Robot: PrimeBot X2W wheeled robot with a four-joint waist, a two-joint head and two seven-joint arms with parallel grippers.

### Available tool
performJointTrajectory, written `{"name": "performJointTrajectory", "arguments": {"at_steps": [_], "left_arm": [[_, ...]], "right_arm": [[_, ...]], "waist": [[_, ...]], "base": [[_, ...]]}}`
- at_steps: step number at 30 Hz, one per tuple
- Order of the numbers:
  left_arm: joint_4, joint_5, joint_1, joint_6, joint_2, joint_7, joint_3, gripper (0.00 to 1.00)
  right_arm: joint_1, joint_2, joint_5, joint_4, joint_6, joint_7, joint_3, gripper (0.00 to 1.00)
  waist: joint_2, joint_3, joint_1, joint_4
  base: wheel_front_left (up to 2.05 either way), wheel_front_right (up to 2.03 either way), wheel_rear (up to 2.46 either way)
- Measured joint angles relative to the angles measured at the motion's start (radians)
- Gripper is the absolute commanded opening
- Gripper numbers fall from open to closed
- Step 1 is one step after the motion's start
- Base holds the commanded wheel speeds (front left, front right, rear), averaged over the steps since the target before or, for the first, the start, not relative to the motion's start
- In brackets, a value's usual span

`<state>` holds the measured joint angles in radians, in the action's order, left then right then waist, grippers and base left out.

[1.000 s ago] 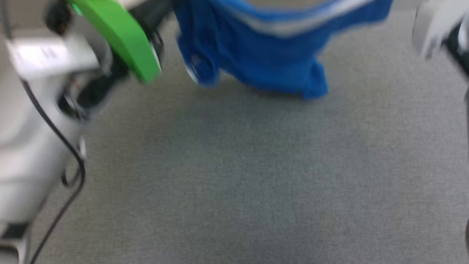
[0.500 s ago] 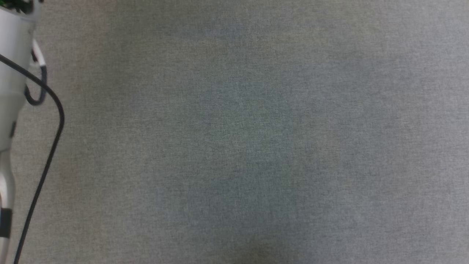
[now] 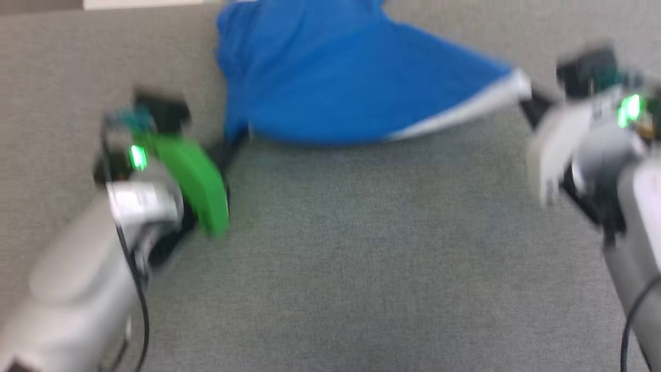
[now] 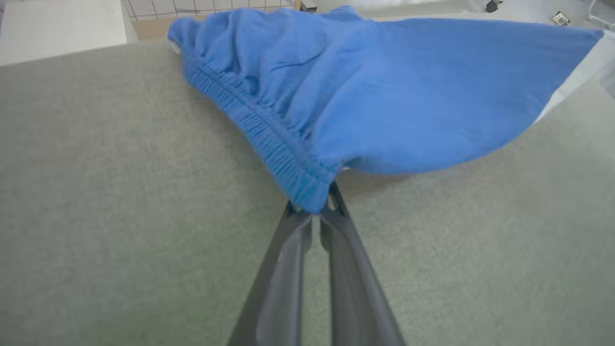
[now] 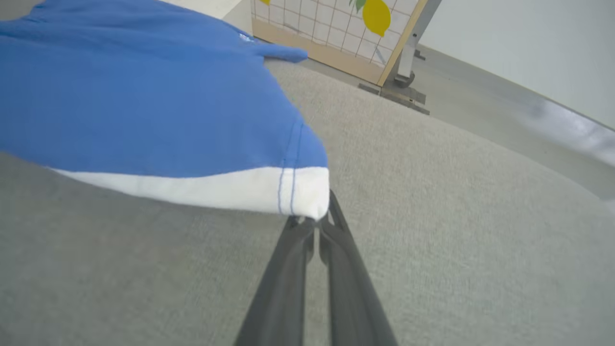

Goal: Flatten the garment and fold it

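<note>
No legible writing
The white label [image 3: 142,201] on the pale left forearm [image 3: 72,284] was too blurred to read; the white gridded panel [image 5: 312,29] carried a yellow lemon picture [image 5: 376,17].

place: test lab | cues: grey cloth worktop [image 5: 432,216]; lemon-print grid panel [image 5: 331,38]; bare wall [image 5: 528,43]

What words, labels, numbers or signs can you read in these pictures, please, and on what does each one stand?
No text here can be read.
White label on the left arm: print too blurred to read.
Small white mark on the garment: too small to read.
Gridded panel: a lemon picture, no words.
</note>
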<state>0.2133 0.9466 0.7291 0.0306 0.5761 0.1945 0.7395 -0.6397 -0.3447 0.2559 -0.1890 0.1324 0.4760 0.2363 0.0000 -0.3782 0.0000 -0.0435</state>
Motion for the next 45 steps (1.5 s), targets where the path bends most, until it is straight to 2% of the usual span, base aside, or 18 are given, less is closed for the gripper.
{"name": "performJointTrajectory", "arguments": {"at_steps": [5, 11, 18, 21, 23, 28, 30, 34, 37, 38, 45], "left_arm": [[-0.161, 0.071, -0.251, -0.077, 0.073, 0.043, 0.04, 0.0], [-0.359, 0.121, -0.466, -0.179, 0.137, 0.07, 0.082, 0.0], [-0.509, 0.164, -0.616, -0.258, 0.19, 0.115, 0.128, 0.0], [-0.572, 0.188, -0.661, -0.287, 0.214, 0.143, 0.147, 0.0], [-0.606, 0.199, -0.672, -0.291, 0.218, 0.151, 0.151, 0.0], [-0.64, 0.206, -0.652, -0.279, 0.19, 0.145, 0.138, 0.0], [-0.625, 0.197, -0.616, -0.27, 0.17, 0.149, 0.136, 0.0], [-0.573, 0.193, -0.51, -0.243, 0.096, 0.133, 0.1, 0.0], [-0.521, 0.193, -0.446, -0.227, 0.047, 0.115, 0.076, 0.0], [-0.479, 0.193, -0.409, -0.221, 0.017, 0.101, 0.057, 0.0], [-0.344, 0.195, -0.304, -0.207, -0.087, 0.037, -0.002, 0.0]], "right_arm": [[0.304, -0.025, 0.026, 0.172, 0.0, 0.122, -0.092, 0.0], [0.633, 0.021, 0.026, 0.339, 0.0, 0.255, -0.237, 0.0], [0.894, 0.105, 0.024, 0.429, 0.0, 0.417, -0.33, 0.0], [0.974, 0.126, 0.024, 0.49, 0.0, 0.494, -0.357, 0.0], [0.989, 0.13, 0.024, 0.534, 0.0, 0.511, -0.374, 0.0], [0.943, 0.092, 0.024, 0.607, 0.0, 0.509, -0.367, 0.0], [0.88, 0.058, 0.024, 0.613, 0.0, 0.508, -0.347, 0.0], [0.688, -0.02, 0.025, 0.588, 0.0, 0.494, -0.282, 0.0], [0.535, -0.065, 0.026, 0.526, 0.0, 0.48, -0.234, 0.0], [0.439, -0.085, 0.026, 0.475, 0.0, 0.471, -0.2, 0.0], [0.129, -0.112, 0.016, 0.26, 0.0, 0.401, -0.091, 0.0]], "waist": [[0.0, 0.073, -0.0001, 0.007], [0.0, 0.148, -0.0001, 0.018], [0.0, 0.197, -0.0001, 0.041], [0.0, 0.208, -0.0001, 0.053], [0.0, 0.212, -0.0001, 0.061], [0.0, 0.217, -0.0001, 0.082], [0.0, 0.214, -0.0001, 0.092], [0.0, 0.193, -0.0001, 0.11], [0.0, 0.169, -0.0001, 0.123], [0.0, 0.152, -0.0001, 0.134], [0.0, 0.08, -0.0001, 0.18]], "base": [[0.0, 0.0, 0.0], [0.0, 0.0, 0.0], [0.0, 0.0, 0.0], [0.0, 0.0, 0.0], [0.0, 0.0, 0.0], [0.0, 0.0, 0.0], [0.0, 0.0, 0.0], [0.0, 0.0, 0.0], [0.0, 0.0, 0.0], [0.0, 0.0, 0.0], [0.0, 0.0, 0.0]]}}
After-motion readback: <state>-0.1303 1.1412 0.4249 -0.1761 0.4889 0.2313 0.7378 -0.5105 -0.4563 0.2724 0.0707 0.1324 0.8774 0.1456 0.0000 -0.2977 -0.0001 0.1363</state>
